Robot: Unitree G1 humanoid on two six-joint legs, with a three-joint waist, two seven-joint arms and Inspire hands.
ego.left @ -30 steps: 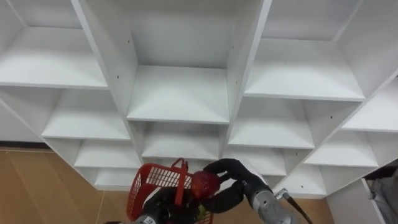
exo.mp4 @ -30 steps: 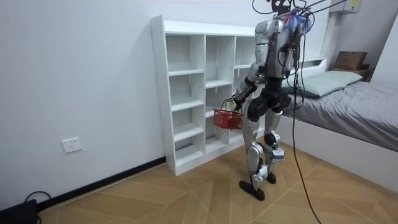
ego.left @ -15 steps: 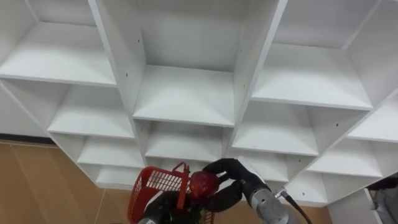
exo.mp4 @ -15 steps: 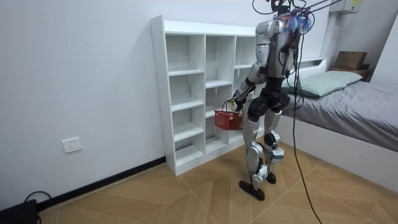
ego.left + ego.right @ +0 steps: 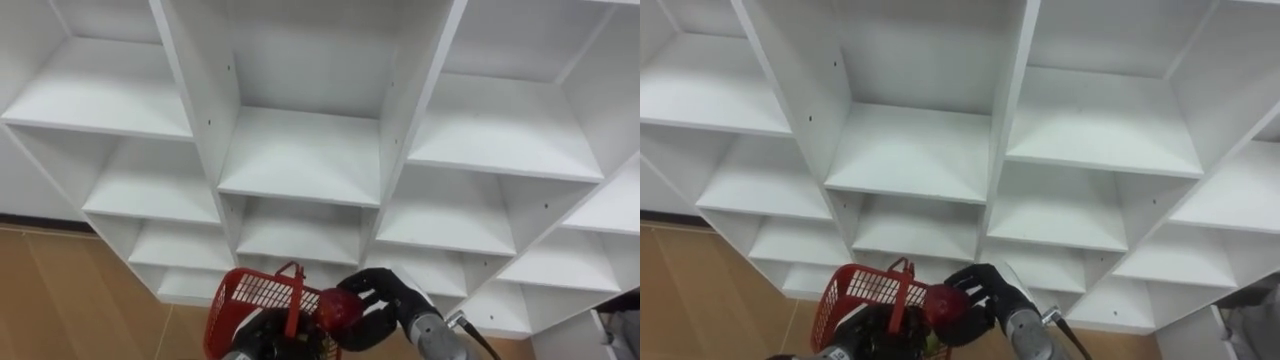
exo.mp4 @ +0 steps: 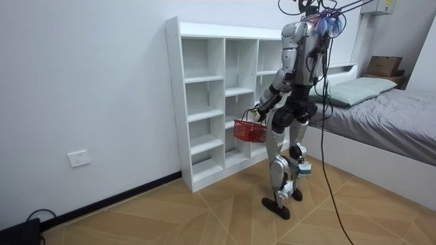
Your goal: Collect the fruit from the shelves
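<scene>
Your right hand (image 5: 395,300) has dipped, fingers curled round the apple (image 5: 340,309) beside the basket (image 5: 245,295); the left hand holds the basket's handle.

No legible text, label, number or sign anywhere on closet (image 5: 300,150), basket (image 5: 245,292) or wall (image 6: 82,82).

Robot before the closet, basket between the two.
The closet (image 5: 300,150) stands against the wall, its shelves ahead of and above the basket (image 5: 250,293), which the left hand (image 5: 262,333) holds by the handle at the bottom of the eye views. The right hand (image 5: 390,300) grips a fruit (image 5: 340,310) at the basket's right side — near its handle. In the room view a bed (image 6: 402,116) lies to the right, beyond the robot — a wall socket (image 6: 79,158) sits low on the left.
</scene>
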